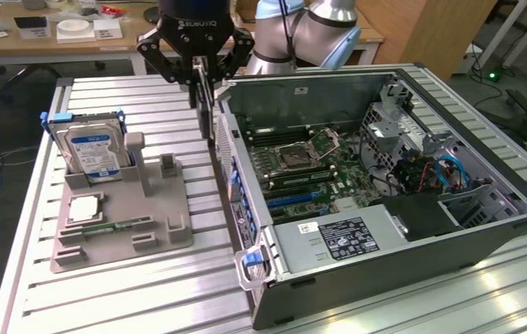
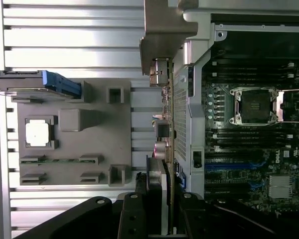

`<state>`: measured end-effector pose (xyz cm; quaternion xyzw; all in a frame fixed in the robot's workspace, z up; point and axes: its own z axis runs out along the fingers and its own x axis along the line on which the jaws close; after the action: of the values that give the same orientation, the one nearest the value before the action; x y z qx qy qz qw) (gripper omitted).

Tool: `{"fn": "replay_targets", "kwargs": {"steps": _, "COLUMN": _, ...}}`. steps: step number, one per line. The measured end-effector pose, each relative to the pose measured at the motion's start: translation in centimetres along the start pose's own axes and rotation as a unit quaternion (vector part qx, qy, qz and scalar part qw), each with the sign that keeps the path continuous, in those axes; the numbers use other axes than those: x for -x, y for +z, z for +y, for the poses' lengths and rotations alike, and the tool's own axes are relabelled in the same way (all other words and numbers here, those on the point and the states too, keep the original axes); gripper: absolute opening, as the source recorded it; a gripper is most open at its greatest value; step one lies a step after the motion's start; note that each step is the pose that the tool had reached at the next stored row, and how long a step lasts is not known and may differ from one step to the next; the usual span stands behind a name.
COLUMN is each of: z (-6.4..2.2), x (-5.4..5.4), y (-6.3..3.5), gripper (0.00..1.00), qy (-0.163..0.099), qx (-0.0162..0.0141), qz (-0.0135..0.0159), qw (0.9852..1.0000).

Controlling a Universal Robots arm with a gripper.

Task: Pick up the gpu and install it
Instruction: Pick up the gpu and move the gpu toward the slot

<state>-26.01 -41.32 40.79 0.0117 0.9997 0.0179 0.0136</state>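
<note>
Slatted worktop (image 1: 133,299), open computer case (image 1: 486,229) on its side, a grey parts holder (image 1: 143,216) beside it carrying the hard drive (image 1: 96,153). Between case and holder my end effector (image 1: 205,76) is clamped on the gpu (image 1: 207,115) — held edge-on, just outside the case's rear wall, perhaps touching it — silvery bracket (image 2: 162,35) at the end away from the fingers.
</note>
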Motion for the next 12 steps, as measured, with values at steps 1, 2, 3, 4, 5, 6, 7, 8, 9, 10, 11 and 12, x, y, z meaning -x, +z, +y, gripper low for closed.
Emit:
{"fn": "replay_targets", "kwargs": {"steps": 1, "z": 0.0, "x": 0.1, "y": 0.0, "gripper": 0.28, "qy": 0.0, "qx": 0.0, "qz": 0.0001, "qw": 1.0}}
{"fn": "replay_targets", "kwargs": {"steps": 2, "z": 0.01, "x": 0.3, "y": 0.01, "gripper": 0.28, "qy": 0.0, "qx": 0.0, "qz": 0.0, "qw": 1.0}}
{"fn": "replay_targets", "kwargs": {"steps": 3, "z": 0.01, "x": 0.5, "y": 0.02, "gripper": 0.28, "qy": 0.0, "qx": 0.0, "qz": 0.0, "qw": 1.0}}
{"fn": "replay_targets", "kwargs": {"steps": 4, "z": 0.02, "x": 0.7, "y": 0.02, "gripper": 0.28, "qy": 0.0, "qx": 0.0, "qz": 0.0001, "qw": 1.0}}
{"fn": "replay_targets", "kwargs": {"steps": 5, "z": 0.02, "x": 0.8, "y": 0.03, "gripper": 0.28, "qy": 0.0, "qx": 0.0, "qz": 0.0, "qw": 1.0}}
{"fn": "replay_targets", "kwargs": {"steps": 6, "z": 0.02, "x": 0.9, "y": 0.03, "gripper": 0.28, "qy": 0.0, "qx": 0.0, "qz": 0.0, "qw": 1.0}}
{"fn": "replay_targets", "kwargs": {"steps": 7, "z": 0.03, "x": 1.0, "y": 0.04, "gripper": 0.28, "qy": 0.0, "qx": 0.0, "qz": 0.0, "qw": 1.0}}
{"fn": "replay_targets", "kwargs": {"steps": 8, "z": 0.03, "x": 1.2, "y": 0.04, "gripper": 0.28, "qy": 0.0, "qx": 0.0, "qz": 0.0, "qw": 1.0}}
{"fn": "replay_targets", "kwargs": {"steps": 9, "z": 0.03, "x": 1.4, "y": 0.05, "gripper": 0.28, "qy": 0.0, "qx": 0.0, "qz": 0.0, "qw": 1.0}}
{"fn": "replay_targets", "kwargs": {"steps": 10, "z": 0.04, "x": 1.5, "y": 0.05, "gripper": 0.28, "qy": 0.0, "qx": 0.0, "qz": 0.0, "qw": 1.0}}
{"fn": "replay_targets", "kwargs": {"steps": 11, "z": 0.04, "x": 1.7, "y": 0.06, "gripper": 0.28, "qy": 0.0, "qx": 0.0, "qz": 0.0, "qw": 1.0}}
{"fn": "replay_targets", "kwargs": {"steps": 12, "z": 0.04, "x": 1.9, "y": 0.07, "gripper": 0.28, "qy": 0.0, "qx": 0.0, "qz": 0.0, "qw": 1.0}}
